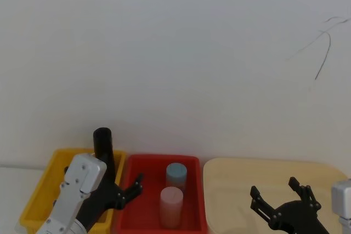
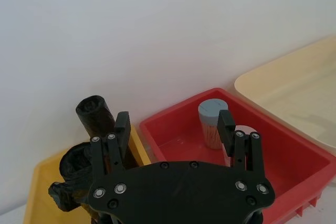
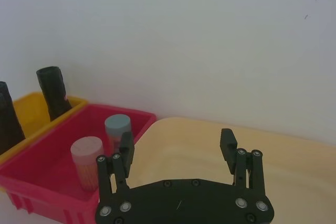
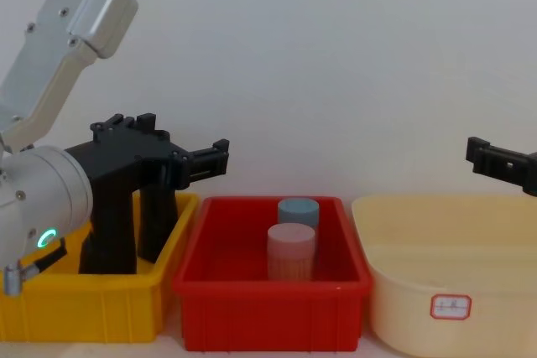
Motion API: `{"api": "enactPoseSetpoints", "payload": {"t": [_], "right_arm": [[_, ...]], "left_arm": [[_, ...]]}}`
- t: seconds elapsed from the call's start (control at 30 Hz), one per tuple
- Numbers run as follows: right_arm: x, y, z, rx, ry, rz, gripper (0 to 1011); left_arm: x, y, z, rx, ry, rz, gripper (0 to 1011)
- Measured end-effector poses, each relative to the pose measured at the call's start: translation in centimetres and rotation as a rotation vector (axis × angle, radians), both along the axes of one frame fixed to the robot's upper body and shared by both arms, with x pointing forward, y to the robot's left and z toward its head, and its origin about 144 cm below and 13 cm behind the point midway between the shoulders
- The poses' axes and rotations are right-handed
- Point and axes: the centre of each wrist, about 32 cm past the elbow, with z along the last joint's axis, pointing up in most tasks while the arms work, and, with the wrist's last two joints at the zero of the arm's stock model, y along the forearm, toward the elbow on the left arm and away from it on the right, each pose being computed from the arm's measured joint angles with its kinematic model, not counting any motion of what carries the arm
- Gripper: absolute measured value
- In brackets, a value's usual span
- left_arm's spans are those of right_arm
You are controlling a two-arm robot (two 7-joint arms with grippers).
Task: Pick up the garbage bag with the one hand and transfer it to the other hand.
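Note:
Two black rolls stand upright in the yellow bin [image 4: 101,299]. The thicker, wrinkled one is the garbage bag [image 4: 107,236] [image 2: 73,167], nearer to me. A slimmer roll [image 1: 103,143] [image 2: 95,115] [image 3: 52,90] leans at the bin's back. My left gripper [image 2: 174,124] [image 1: 129,190] [image 4: 214,159] hovers open just above the rolls, its fingers reaching toward the red bin and holding nothing. Over the beige tray my right gripper [image 1: 274,187] [image 3: 176,140] [image 4: 487,155] hangs open with nothing in it.
The red bin [image 1: 189,163] in the middle holds a blue cylinder [image 1: 176,175] and a pink cylinder [image 1: 170,205], both upright. A wide beige tray [image 1: 241,179] lies on the right, with a small label on its front [image 4: 450,306]. A white wall stands close behind.

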Motion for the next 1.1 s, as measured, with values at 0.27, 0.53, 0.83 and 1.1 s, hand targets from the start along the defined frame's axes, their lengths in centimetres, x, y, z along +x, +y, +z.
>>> {"api": "enactPoseSetpoints", "payload": {"t": [0.27, 0.53, 0.83, 1.1], "right_arm": [[0.0, 0.0, 0.0, 0.0, 0.0, 0.0, 1000], [0.0, 0.0, 0.0, 0.0, 0.0, 0.0, 1000], [0.0, 0.0, 0.0, 0.0, 0.0, 0.0, 1000], [0.0, 0.0, 0.0, 0.0, 0.0, 0.0, 1000]], "left_arm": [[0.0, 0.0, 0.0, 0.0, 0.0, 0.0, 1002], [0.0, 0.0, 0.0, 0.0, 0.0, 0.0, 1002], [0.01, 0.0, 0.0, -0.001, 0.0, 0.0, 1002], [-0.15, 0.34, 0.03, -0.007, 0.015, -0.014, 1002]]}}
